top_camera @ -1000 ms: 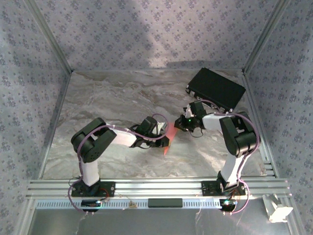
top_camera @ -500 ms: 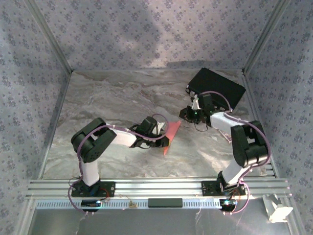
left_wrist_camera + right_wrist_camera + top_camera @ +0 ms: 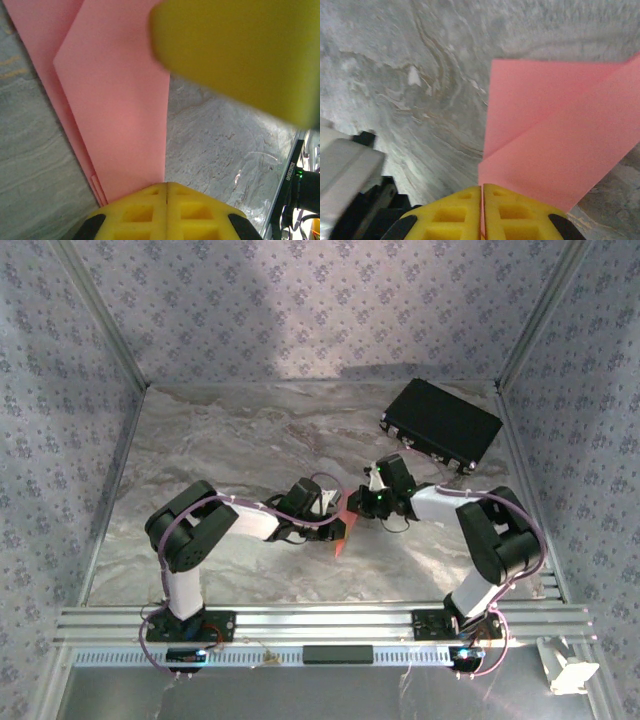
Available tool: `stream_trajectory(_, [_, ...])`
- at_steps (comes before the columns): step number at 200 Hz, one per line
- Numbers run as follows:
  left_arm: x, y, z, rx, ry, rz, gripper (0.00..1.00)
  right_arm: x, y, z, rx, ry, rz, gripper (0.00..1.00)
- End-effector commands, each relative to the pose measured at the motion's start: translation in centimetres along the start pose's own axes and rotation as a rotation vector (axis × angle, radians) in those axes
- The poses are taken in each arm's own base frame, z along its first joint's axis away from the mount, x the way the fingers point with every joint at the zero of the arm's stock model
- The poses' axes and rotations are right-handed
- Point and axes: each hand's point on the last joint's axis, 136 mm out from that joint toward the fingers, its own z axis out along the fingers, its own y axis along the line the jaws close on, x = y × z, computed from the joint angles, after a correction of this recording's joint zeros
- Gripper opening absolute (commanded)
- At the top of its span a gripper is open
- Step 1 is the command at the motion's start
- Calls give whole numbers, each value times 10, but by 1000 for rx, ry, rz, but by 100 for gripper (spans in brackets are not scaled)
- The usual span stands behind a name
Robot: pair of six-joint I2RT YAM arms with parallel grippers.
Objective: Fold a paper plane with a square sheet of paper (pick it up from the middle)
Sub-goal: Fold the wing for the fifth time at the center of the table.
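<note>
We see the left tool (image 3: 166,189) pinching the folded pink paper (image 3: 120,110) and the right tool moving above it, over the bench (image 3: 250,440) at mid-frame in the top view.

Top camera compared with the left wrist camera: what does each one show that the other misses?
Top camera: the black case at the table's far right, and the patterned walls. Left wrist camera: overlapping folded layers up close, running into the shut left pincer. Shared: the pink paper and the marbled table.
</note>
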Motion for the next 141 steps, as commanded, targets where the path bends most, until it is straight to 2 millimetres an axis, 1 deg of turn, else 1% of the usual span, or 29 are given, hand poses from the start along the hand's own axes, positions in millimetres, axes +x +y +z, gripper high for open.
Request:
stream_trajectory(1, [61,48,-4,-145,180,-160,0,9,-21,8,76,8,58,8])
stream_trajectory(6, [58,43,-5,-128,170,-158,0,12,-32,8,128,16,77,7])
stream_trajectory(17, [53,34,-9,-111,158,-149,0,15,-45,7,192,27,93,5])
stream_trajectory(31, [44,21,-15,-92,145,-128,1,18,-54,6,225,20,116,5])
stream_trajectory(54, [33,1,-25,-63,117,-94,4,18,-52,7,201,16,134,4])
stream_trajectory(71, [30,-7,-30,-47,111,-79,4,20,-52,7,199,12,143,4])
stream_trajectory(96, [29,-13,-29,-6,105,-87,5,22,-53,7,190,7,160,4])
stream_trajectory(141, [17,-27,-26,42,71,-76,8,26,-52,7,183,5,164,4])
